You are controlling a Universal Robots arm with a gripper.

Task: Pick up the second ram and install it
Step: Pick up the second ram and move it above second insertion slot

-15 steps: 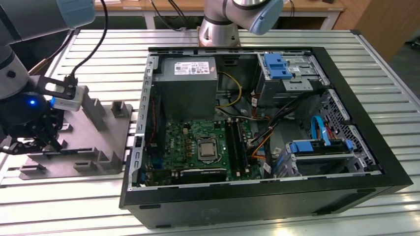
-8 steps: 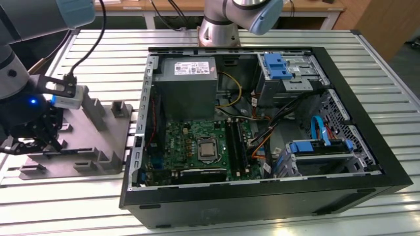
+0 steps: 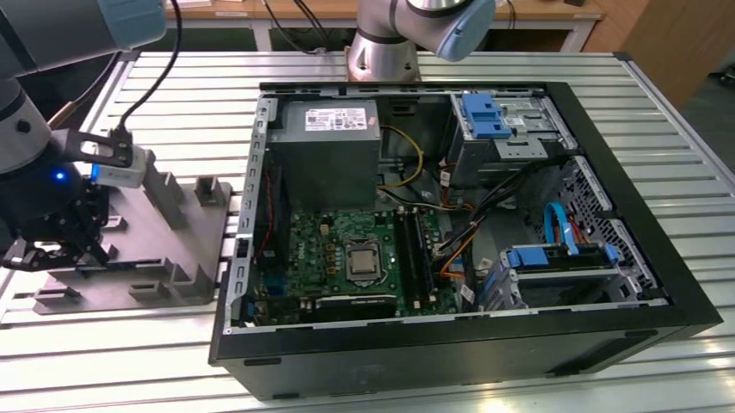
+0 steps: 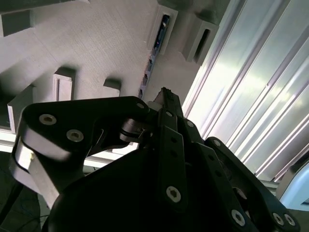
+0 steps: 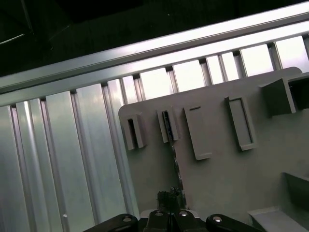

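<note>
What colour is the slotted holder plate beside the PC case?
Plain light grey; the holder plate shows best in the exterior view.

Matt plastic holder [image 3: 189, 237], ribbed metal table [image 3: 115, 361]

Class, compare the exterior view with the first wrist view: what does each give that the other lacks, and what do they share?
Exterior view: the open computer case with its motherboard, standing beside the fixture. First wrist view: the second ram edge-on, standing in a holder slot, and the gripper, which is closed on nothing. Both: the grey fixture plate on the slatted table.
</note>
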